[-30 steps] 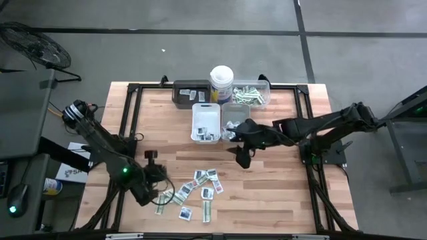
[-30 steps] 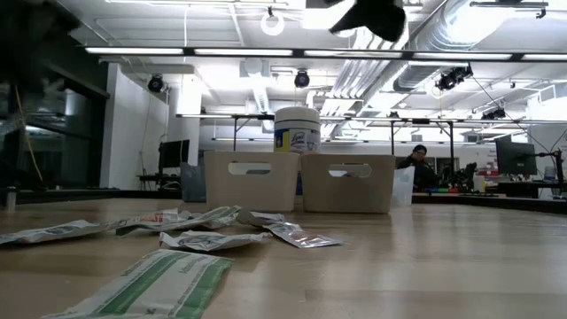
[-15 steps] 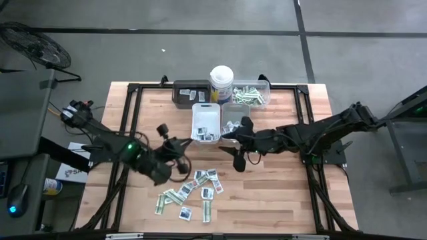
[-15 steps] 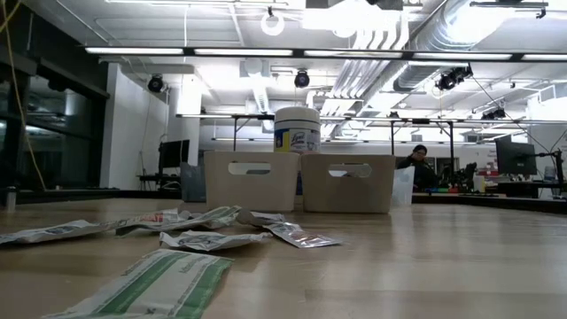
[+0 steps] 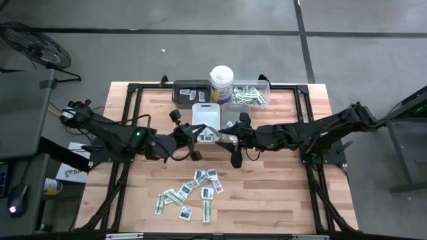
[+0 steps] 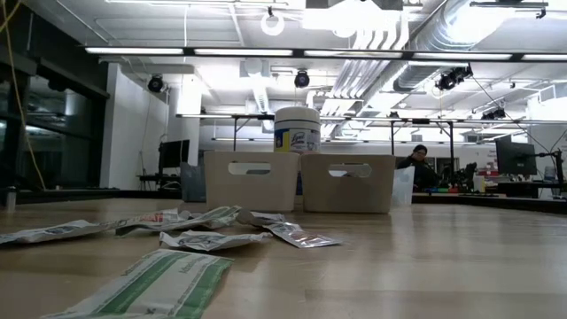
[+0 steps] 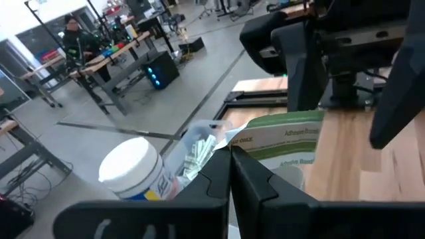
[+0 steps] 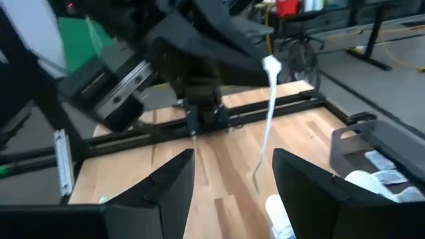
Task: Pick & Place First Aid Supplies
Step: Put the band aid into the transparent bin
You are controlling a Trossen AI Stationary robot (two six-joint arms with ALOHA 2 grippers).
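We note the left gripper (image 5: 200, 136) has travelled from the packet pile at lower centre of the high view up to the white rectangular tray (image 5: 206, 113) at upper centre. Its jaws are clenched on a narrow pale-green-and-white strip packet (image 7: 287, 136), which shows just past them in the left wrist view and edge-on in the right wrist view.

The right gripper (image 5: 235, 151) has edged leftward and now sits just beside the left one, in front of the grey rectangular tray (image 5: 235, 110), jaws released and empty.

The remaining first aid packets (image 5: 193, 193) lie scattered on the wooden desk (image 5: 280, 193) at lower centre.

Judgement: one strip is in transit, near its drop; the release is not yet made, and most of the pile is unsorted.
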